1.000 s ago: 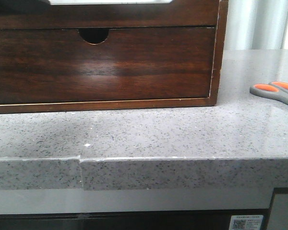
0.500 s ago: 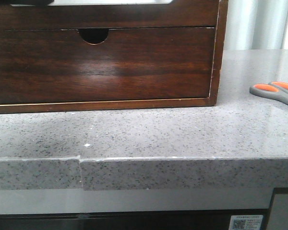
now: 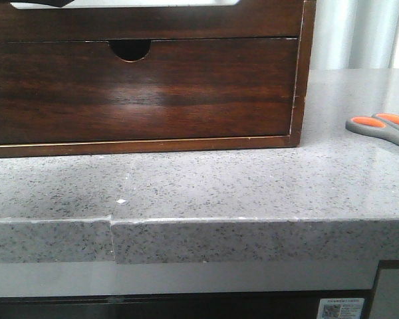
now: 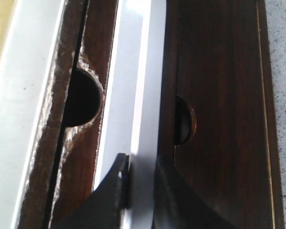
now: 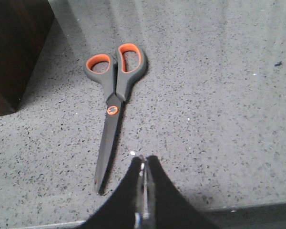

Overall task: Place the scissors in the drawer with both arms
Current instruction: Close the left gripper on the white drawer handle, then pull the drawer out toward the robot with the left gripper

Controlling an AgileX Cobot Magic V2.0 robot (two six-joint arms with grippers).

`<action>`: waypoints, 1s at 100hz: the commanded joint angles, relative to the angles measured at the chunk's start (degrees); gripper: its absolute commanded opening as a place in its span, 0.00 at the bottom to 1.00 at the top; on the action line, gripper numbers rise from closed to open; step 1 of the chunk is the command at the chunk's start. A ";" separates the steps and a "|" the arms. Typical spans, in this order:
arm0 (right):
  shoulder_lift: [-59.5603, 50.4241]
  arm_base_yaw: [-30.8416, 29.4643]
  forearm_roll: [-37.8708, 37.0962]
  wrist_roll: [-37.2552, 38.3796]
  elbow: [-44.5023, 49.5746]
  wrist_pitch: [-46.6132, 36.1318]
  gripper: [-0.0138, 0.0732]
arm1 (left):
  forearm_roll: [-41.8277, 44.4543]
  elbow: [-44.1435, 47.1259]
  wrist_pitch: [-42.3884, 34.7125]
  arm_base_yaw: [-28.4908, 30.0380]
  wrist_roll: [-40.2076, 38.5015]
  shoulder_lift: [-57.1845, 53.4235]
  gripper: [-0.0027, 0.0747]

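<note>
**Left arm arrives at the drawer; scissors untouched**

A dark shape [image 3: 43,3] shows at the top left edge of the front view, over the white band above the drawer [image 3: 153,21]. A second ago it was already there; this is probably the left arm coming in over the chest. Nothing else has changed: the drawer front sits flush as before, and the scissors [image 3: 382,127] lie in the same spot on the speckled stone countertop [image 3: 219,186], well to the right of the chest.

The left gripper [image 4: 140,162] hangs above the chest with its fingers slightly spread. A pale strip shows through the gap between them, and they pinch nothing I can see. The taller notched drawer front [image 3: 139,90] lies beyond it.

The right gripper [image 5: 144,160] hovers over the scissors' blades with its fingers pressed together, holding nothing. The scissors [image 5: 113,102] lie flat and closed, with the orange loops pointing away from it.

Judging by this, the opening step is only starting. The left arm seems to be lining up to pull the drawer, and the right will have to spread its fingers before it can pick anything up.
</note>
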 commanded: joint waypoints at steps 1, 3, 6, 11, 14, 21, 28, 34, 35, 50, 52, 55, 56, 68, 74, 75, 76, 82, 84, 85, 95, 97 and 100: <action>0.76 -0.08 0.07 -0.24 -2.07 -4.29 0.09 | -0.43 -1.24 -0.71 -0.45 -0.75 -0.80 0.01; 0.76 -0.08 0.07 -0.24 -2.07 -4.29 0.09 | -0.43 -1.24 -0.89 -0.45 -0.75 -0.96 0.01; 0.76 -0.08 0.07 -0.24 -2.07 -4.29 0.09 | -0.43 -1.24 -1.19 -0.45 -0.75 -1.06 0.01; 0.76 -0.08 0.07 -0.24 -2.07 -4.29 0.09 | -0.43 -1.24 -1.79 -0.45 -0.75 -1.43 0.01; 0.76 -0.08 0.07 -0.24 -2.07 -4.29 0.09 | -0.43 -1.24 -2.02 -0.45 -0.75 -1.65 0.01; 0.76 -0.08 0.07 -0.24 -2.07 -4.19 0.09 | -0.43 -1.13 -2.72 -0.45 -0.75 -2.38 0.01; 0.76 -0.08 0.07 -0.24 -2.07 -4.19 0.09 | -0.43 -1.01 -3.76 -0.45 -0.75 -3.02 0.01; 0.76 -0.08 0.07 -0.24 -2.07 -4.19 0.09 | -0.65 -0.77 -4.99 -0.45 -0.75 -3.46 0.01; 0.76 -0.08 0.07 -0.24 -2.07 -4.19 0.09 | -0.63 -0.77 -5.11 -0.45 -0.75 -3.60 0.01; 0.76 -0.08 0.07 -0.24 -2.07 -4.19 0.09 | -0.63 -0.14 -6.64 -0.45 -1.37 -5.24 0.01; 0.76 -0.08 0.07 -0.24 -2.07 -4.19 0.09 | -0.63 0.13 -6.75 -0.45 -1.37 -5.46 0.01; 0.76 -0.08 0.07 -0.24 -2.07 -4.19 0.09 | -0.63 0.46 -7.06 -0.45 -1.37 -5.88 0.01; 0.76 -0.08 0.07 -0.24 -2.07 -4.19 0.09 | -0.63 0.44 -7.22 -0.45 -1.37 -6.10 0.01; 0.76 -0.08 0.07 -0.24 -2.07 -4.19 0.09 | -0.63 2.27 -8.28 -0.45 -1.37 -7.66 0.01; 0.76 -0.08 0.07 -0.24 -2.07 -4.19 0.09 | -0.63 3.37 -9.22 -0.45 -1.37 -8.56 0.01; 0.76 -0.08 0.07 -0.24 -2.07 -4.19 0.09 | -0.63 3.48 -9.23 -0.45 -1.37 -8.85 0.01; 0.76 -0.08 0.07 -0.24 -2.07 -4.19 0.09 | -0.63 3.70 -9.50 -0.45 -1.37 -8.97 0.01; 0.76 -0.08 0.07 -0.24 -2.07 -4.19 0.09 | -0.63 4.46 -10.59 -0.45 -1.37 -10.10 0.01; 0.76 -0.08 0.07 -0.24 -2.07 -4.19 0.09 | -0.63 4.82 -10.75 -0.45 -1.37 -10.50 0.01; 0.76 -0.08 0.07 -0.24 -2.07 -4.19 0.09 | -0.63 5.00 -10.89 -0.45 -1.37 -10.62 0.01; 0.76 -0.08 0.07 -0.24 -2.07 -4.19 0.09 | -0.63 6.02 -11.02 -0.45 -1.37 -12.63 0.01; 0.76 -0.08 0.07 -0.24 -2.07 -4.19 0.09 | -0.63 6.20 -11.02 -0.45 -1.37 -13.09 0.01; 0.76 -0.08 0.07 -0.24 -2.07 -4.19 0.09 | -0.63 6.51 -11.26 -0.45 -1.37 -13.70 0.01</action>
